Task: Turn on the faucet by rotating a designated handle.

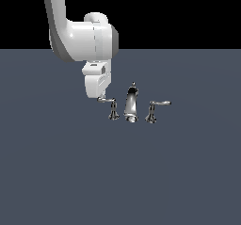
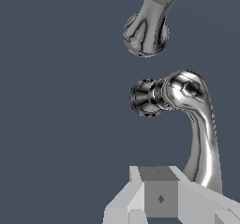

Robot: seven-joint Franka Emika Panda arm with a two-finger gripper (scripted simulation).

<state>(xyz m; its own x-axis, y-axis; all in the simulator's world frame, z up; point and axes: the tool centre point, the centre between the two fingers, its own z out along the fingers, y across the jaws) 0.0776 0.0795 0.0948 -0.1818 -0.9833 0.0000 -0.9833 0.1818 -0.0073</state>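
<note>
The chrome faucet (image 1: 131, 105) stands mid-floor, its tall tapered spout between two lever handles. The designated handle (image 1: 112, 110) is the one on the exterior view's left, with a thin dark lever pointing left. My gripper (image 1: 100, 98) hangs just above the tip of that lever, touching or nearly touching it. In the wrist view the handle (image 2: 187, 101) shows from above, and its lever runs down beside my gripper (image 2: 159, 192). The fingers (image 2: 161, 198) sit together with no gap and hold nothing. The spout base (image 2: 145, 31) lies beyond the handle.
The other handle (image 1: 151, 112), with a longer, brighter lever pointing to the exterior view's right, stands beyond the spout. The flat grey floor (image 1: 70, 172) stretches all around.
</note>
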